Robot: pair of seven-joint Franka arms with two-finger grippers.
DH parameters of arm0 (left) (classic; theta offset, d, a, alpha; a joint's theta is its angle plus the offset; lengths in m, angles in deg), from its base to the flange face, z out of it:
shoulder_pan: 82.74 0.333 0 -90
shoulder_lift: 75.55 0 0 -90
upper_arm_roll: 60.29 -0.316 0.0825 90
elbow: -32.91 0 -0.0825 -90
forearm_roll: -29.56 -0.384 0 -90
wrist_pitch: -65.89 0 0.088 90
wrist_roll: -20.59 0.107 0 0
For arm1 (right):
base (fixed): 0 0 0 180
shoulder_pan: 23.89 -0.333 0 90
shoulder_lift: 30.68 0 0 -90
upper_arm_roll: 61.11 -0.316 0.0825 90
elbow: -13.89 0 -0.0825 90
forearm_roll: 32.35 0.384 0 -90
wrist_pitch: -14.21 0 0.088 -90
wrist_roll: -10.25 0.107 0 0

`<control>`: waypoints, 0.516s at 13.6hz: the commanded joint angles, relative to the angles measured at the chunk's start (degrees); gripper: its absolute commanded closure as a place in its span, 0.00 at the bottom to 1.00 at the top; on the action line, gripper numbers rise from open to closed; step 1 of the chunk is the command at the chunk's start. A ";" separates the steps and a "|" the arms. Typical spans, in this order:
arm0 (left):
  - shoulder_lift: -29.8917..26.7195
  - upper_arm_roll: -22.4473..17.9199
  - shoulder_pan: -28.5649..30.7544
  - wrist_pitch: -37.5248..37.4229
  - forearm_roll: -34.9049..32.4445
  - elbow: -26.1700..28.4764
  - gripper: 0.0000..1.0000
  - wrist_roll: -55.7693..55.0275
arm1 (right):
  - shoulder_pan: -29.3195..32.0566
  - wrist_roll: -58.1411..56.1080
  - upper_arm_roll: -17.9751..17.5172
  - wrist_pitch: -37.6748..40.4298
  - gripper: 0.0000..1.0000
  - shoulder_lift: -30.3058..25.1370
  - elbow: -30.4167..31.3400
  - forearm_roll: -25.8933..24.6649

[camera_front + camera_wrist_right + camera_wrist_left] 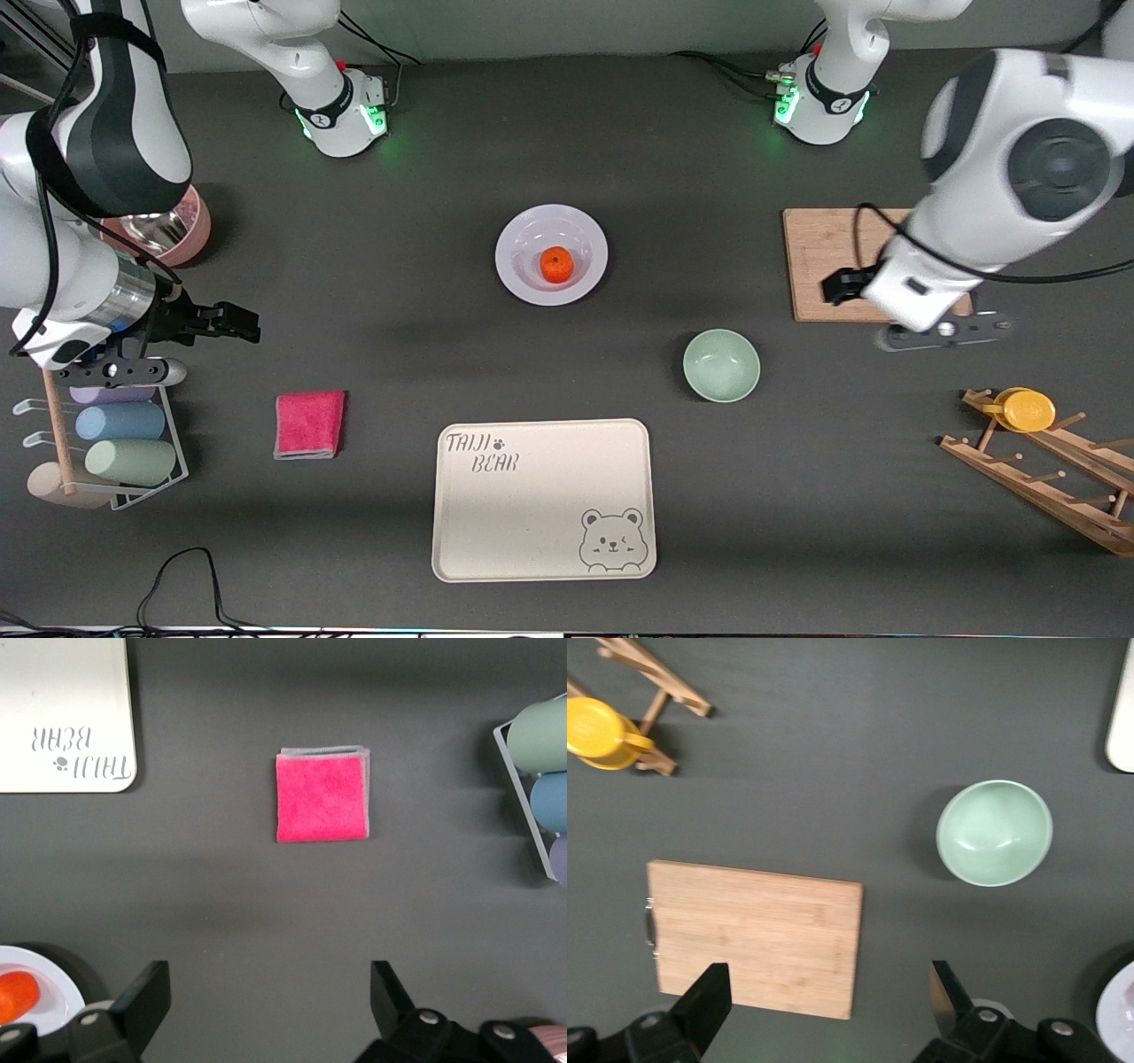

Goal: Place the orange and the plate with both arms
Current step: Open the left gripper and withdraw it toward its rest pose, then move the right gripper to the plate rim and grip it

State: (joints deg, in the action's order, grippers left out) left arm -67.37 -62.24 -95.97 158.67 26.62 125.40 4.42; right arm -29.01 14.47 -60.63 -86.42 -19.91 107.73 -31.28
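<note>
orange (556, 265): small, round, bright, resting in the plate's well, frame centre
plate (532, 285): round, glossy white, flat on the tabletop

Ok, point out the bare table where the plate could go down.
Free: the dark stretch between the plate, holding the orange, and the bear tray; also between the pink cloth and green bowl. Crowded: the cup rack end and the wooden peg rack end.
</note>
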 commanded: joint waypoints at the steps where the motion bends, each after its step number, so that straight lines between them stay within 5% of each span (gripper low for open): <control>1: -2.91 -4.80 0.82 -1.37 1.00 1.73 0.00 6.48 | -1.46 -0.62 0.05 2.10 0.00 0.12 0.29 0.95; 6: -3.35 -4.46 8.56 -1.64 0.91 1.21 0.00 14.67 | -4.81 -0.35 -0.12 2.55 0.00 -0.05 0.21 6.47; 7: -3.53 -4.46 8.74 -2.34 0.65 1.21 0.00 14.68 | -4.81 -0.35 -0.04 2.37 0.00 0.04 0.38 12.05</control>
State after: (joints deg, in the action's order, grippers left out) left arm -69.29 -67.14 -87.51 157.57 26.88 125.47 18.03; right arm -33.46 14.52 -61.12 -84.44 -19.59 107.93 -25.33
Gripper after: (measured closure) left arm 0.000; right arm 0.000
